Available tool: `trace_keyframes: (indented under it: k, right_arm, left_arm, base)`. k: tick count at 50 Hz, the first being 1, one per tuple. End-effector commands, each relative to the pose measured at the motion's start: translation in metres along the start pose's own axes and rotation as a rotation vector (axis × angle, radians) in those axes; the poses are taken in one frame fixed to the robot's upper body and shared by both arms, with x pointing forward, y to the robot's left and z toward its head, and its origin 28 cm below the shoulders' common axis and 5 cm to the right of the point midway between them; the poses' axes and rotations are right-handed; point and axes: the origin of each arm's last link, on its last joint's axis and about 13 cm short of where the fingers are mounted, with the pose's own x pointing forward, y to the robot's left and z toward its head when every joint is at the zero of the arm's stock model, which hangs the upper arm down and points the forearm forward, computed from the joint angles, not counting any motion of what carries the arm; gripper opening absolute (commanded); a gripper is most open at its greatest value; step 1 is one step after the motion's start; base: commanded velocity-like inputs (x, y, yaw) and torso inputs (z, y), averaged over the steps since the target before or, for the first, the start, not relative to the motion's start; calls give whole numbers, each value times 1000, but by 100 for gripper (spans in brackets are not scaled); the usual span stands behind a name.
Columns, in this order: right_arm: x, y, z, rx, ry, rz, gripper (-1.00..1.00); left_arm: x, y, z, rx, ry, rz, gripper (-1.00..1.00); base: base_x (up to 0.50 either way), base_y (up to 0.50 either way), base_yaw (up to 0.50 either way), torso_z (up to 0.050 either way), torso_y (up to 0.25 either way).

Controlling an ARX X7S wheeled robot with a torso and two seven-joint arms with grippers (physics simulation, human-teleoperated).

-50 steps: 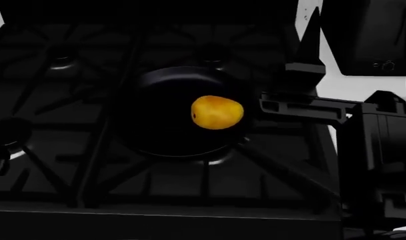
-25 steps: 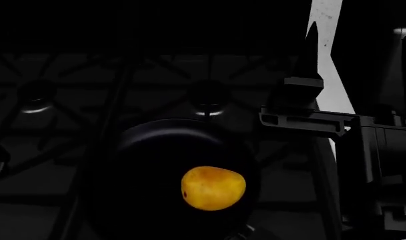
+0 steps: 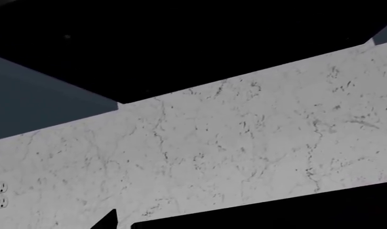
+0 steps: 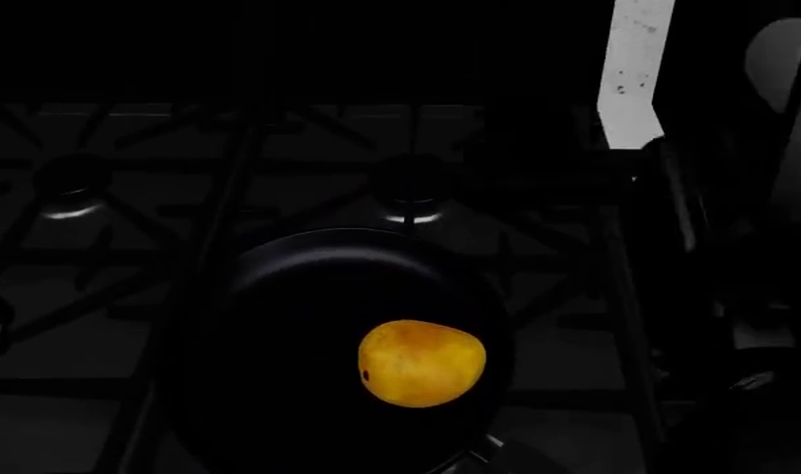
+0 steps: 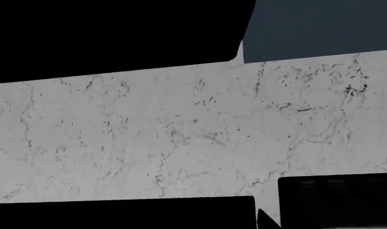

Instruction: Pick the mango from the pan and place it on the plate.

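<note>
- Since the mango lies loose in the pan, toward the side nearest the robot and a little right of the pan's middle, any grasp has to come down into the pan from above or from the right.
- Its long axis runs roughly side to side in the head view, the small dark stem spot at its left end, so jaws closing front-to-back would span its narrower width.
- Dark arm structure shows only along the head view's right edge, so I judge the right arm the nearer one; its claw reaches in as a dark shape over the grate, up and right of the pan, and nothing touches the fruit.
- Only dark tips of the claws' fingers show at the bottom edge of the wrist views, so I cannot tell whether they stand apart or together.
- Both wrist cameras face a marbled white wall with dark cabinet shapes, away from the stove, so both arms still have to turn toward the fruit.
- Count: one mango, one pan on the black stove grate, two burner caps visible behind it.
- No plate is in view; its direction cannot be told.
</note>
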Motion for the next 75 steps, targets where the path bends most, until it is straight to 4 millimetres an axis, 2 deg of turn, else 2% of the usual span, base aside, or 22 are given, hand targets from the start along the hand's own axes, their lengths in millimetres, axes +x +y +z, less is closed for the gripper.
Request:
trace_keyframes:
  k: [1, 10, 18, 32, 43, 51, 52, 53, 55, 57, 63, 64, 66, 68, 69, 75]
  right_arm:
    - [23, 8, 41, -58, 142, 141, 100]
    - [45, 16, 54, -114, 336, 229, 100]
    - [65, 15, 51, -124, 506, 308, 100]
    - [77, 8, 56, -287, 680, 512, 100]
    - [95, 1, 65, -433, 735, 624, 100]
    - [103, 0, 64, -526, 766, 717, 100]
    - [104, 0, 65, -538, 761, 733, 100]
    - [106, -1, 67, -540, 764, 736, 100]
    - [110, -3, 67, -552, 773, 735, 100]
    - [109, -5, 68, -571, 782, 761, 100]
    - [106, -7, 68, -641, 807, 824, 100]
    - [106, -7, 72, -610, 798, 835, 100]
    - [104, -7, 74, -642, 802, 871, 100]
    - [104, -7, 74, -650, 801, 877, 100]
    - [104, -7, 75, -651, 798, 882, 100]
    - [101, -5, 76, -695, 788, 951, 100]
  left_arm:
    - [0, 2, -1, 2, 3, 12, 100]
    - [2, 0, -5, 4, 13, 11, 100]
    - [3, -1, -6, 4, 17, 10, 100]
    - [2, -2, -8, 3, 25, 15, 100]
    - [1, -2, -9, 3, 36, 29, 100]
    - [0, -1, -10, 2, 39, 37, 100]
    - [3, 0, -4, 3, 41, 39, 100]
    - [0, -1, -9, 3, 43, 41, 100]
    - [2, 0, -4, 2, 46, 47, 100]
    - [-1, -1, -12, 3, 49, 50, 100]
    - [2, -2, -5, 5, 53, 55, 100]
    - [2, -2, -5, 5, 53, 57, 100]
    - [-2, -3, -11, 6, 54, 61, 100]
    - [1, -2, -4, 6, 53, 62, 100]
    - [-3, -3, -10, 5, 53, 64, 100]
    - [-4, -2, -9, 4, 58, 77, 100]
  base:
    - [0, 0, 0, 0, 0]
    - [0, 0, 0, 0, 0]
    - [0, 0, 0, 0, 0]
    - [0, 0, 0, 0, 0]
    - [0, 0, 0, 0, 0]
    - [0, 0, 0, 0, 0]
    - [0, 0, 0, 0, 0]
    - [0, 0, 0, 0, 0]
    - [0, 0, 0, 0, 0]
    - [0, 0, 0, 0, 0]
    - [0, 0, 0, 0, 0]
    - [0, 0, 0, 0, 0]
    - [0, 0, 0, 0, 0]
    - [0, 0, 0, 0, 0]
    - [0, 0, 0, 0, 0]
    - [0, 0, 0, 0, 0]
